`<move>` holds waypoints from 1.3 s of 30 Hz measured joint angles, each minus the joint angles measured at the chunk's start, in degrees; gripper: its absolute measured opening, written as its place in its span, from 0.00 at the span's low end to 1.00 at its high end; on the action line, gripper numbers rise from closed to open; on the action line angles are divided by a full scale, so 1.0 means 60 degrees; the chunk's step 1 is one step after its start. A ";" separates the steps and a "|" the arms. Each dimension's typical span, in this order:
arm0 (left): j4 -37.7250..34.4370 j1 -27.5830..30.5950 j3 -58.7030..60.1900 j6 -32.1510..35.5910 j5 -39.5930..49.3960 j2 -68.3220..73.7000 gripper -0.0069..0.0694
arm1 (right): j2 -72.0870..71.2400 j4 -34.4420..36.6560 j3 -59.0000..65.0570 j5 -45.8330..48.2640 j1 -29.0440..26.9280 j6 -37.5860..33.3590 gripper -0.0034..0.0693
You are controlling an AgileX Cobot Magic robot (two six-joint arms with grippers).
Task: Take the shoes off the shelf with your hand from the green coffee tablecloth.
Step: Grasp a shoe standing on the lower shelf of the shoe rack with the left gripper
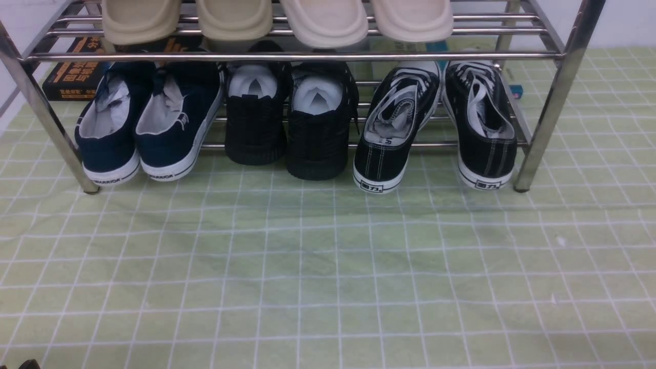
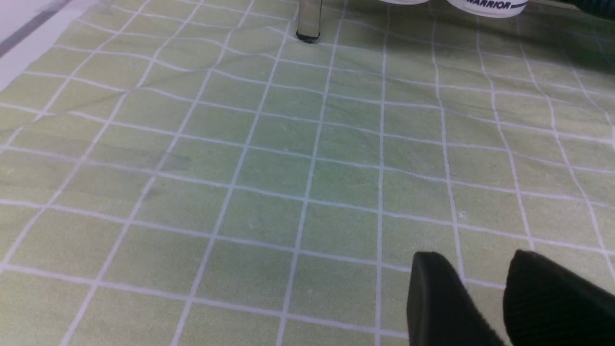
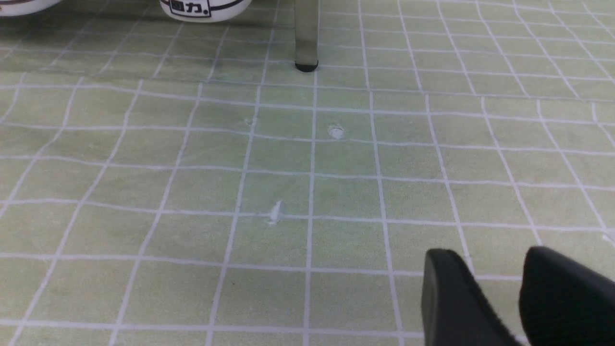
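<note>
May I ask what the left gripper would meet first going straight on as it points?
Probably the heel of the navy shoe; only bare tablecloth lies between it and the left gripper, though depth is unclear.

My front camera looks down at the shelf (image 1: 307, 55); both wrist cameras sit low over the tablecloth (image 2: 307, 168), each seeing a different shelf leg (image 3: 306, 33).

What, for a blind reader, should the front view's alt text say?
Three shoe pairs fill the lower tier of a chrome shelf: navy slip-ons left, all-black knit sneakers centre, black canvas sneakers right. Beige slippers line the top tier; green checked tablecloth fills the foreground.
</note>
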 joint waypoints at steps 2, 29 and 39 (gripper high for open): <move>0.0000 0.0000 0.0000 0.0000 0.0000 0.0000 0.40 | 0.0000 0.0000 0.0000 0.0000 0.0000 0.0000 0.38; 0.0000 0.0000 0.0000 -0.0009 0.0000 0.0000 0.40 | 0.0000 0.0000 0.0000 0.0000 0.0000 0.0000 0.38; -0.6346 0.0000 0.0081 -0.5164 0.0043 0.0000 0.40 | 0.0000 0.0000 0.0000 0.0000 0.0000 0.0000 0.38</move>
